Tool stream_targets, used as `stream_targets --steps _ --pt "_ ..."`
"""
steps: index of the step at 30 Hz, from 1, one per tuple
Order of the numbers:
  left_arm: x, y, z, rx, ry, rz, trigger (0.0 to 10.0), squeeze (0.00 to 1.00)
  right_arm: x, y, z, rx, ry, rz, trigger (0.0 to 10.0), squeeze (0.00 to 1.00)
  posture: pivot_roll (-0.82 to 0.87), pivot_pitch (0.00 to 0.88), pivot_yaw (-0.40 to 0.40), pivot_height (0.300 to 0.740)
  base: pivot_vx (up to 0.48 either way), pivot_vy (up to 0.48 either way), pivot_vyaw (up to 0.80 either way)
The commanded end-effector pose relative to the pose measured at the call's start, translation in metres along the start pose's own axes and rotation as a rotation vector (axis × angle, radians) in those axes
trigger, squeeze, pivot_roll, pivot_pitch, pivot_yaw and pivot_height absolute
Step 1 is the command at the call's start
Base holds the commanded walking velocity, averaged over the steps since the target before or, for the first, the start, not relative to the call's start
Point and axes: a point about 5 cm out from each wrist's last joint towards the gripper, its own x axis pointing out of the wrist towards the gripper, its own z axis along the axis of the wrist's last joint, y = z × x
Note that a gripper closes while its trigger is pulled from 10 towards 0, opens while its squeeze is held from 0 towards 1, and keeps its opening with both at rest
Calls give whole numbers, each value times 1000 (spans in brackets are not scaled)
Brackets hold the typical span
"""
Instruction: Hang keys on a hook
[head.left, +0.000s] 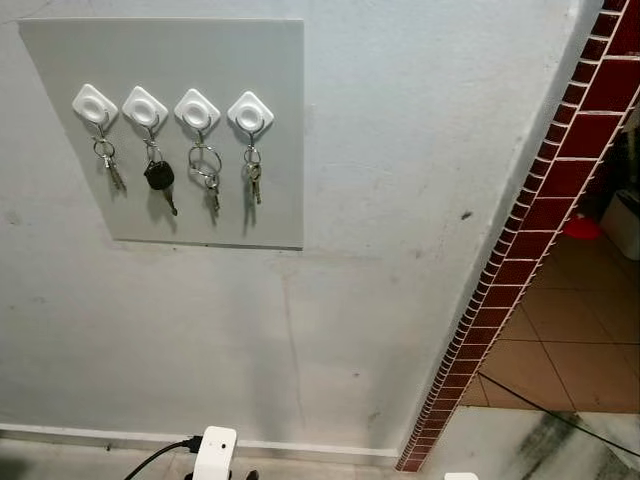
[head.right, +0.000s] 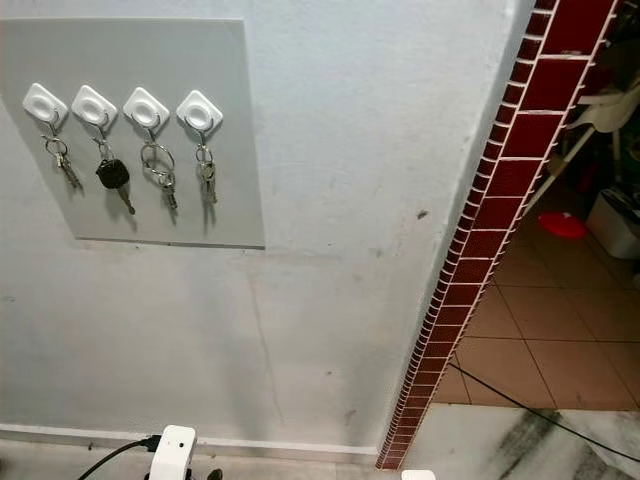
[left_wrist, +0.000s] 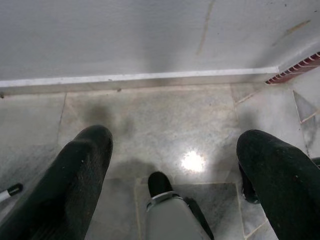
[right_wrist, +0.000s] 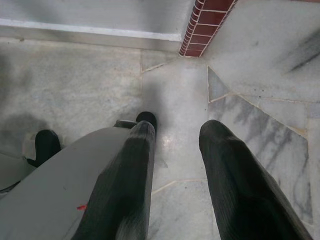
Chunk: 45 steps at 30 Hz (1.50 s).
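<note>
A grey board (head.left: 200, 215) is fixed to the pale wall, with a row of white diamond-shaped hooks along its top. The leftmost hook (head.left: 94, 104) carries a small key set (head.left: 108, 165). A black-headed key (head.left: 158, 176) hangs from the second hook (head.left: 144, 107), a large ring with keys (head.left: 207, 170) from the third (head.left: 197, 110), and another key set (head.left: 254, 175) from the fourth (head.left: 250, 113). Both arms hang low over the marble floor. My left gripper (left_wrist: 175, 180) is open and holds nothing. My right gripper (right_wrist: 176, 175) is also open and holds nothing.
A strip of dark red tiles (head.left: 520, 240) edges the wall's right corner; past it is a terracotta floor (head.left: 570, 340) with a black cable and a red object (head.left: 581, 228). My white left gripper (head.left: 214, 452) with a black cord is in front of the wall's foot. My own leg (right_wrist: 60, 190) is below the grippers.
</note>
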Motion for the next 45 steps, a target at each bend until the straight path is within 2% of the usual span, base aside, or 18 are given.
stream_targets --steps 1,9,10,17,21,27,31,36,45 --pt "1 1 10 -2 -47 6 10000 0 1 -2 5 -18 -20 -5 10000 0 -23 0 1 740 0 0 0" --pt "0 1 19 33 -151 -5 10000 0 0 -2 20 2 -148 47 10000 0 -24 0 -6 740 0 0 0" --pt "0 0 21 7 -174 -17 10000 0 -1 -3 20 4 -161 50 10000 0 -24 0 -6 740 0 0 0" --pt "-2 -4 16 5 -191 -46 10000 0 -3 -7 12 12 -157 56 10000 0 -25 0 -9 740 0 0 0" --pt "-6 3 -1 -40 -141 -26 10000 0 -6 -10 3 59 -143 35 10000 0 -23 0 -10 740 0 0 0" --pt "-14 22 -26 -141 -67 75 10000 0 -10 -25 -14 212 -86 -61 10000 0 -23 0 -10 740 0 0 0" --pt "-17 29 -34 -206 -44 121 10000 0 -13 -29 -23 252 -56 -92 10000 0 -22 0 -13 740 0 0 0" --pt "-18 28 -36 -206 -36 116 10000 0 -13 -29 -24 254 -49 -92 10000 0 -18 0 -19 740 0 0 0" --pt "-16 19 -37 -137 -8 68 10000 0 -11 -27 -21 220 -42 -61 10000 0 -28 0 -13 740 0 0 0"
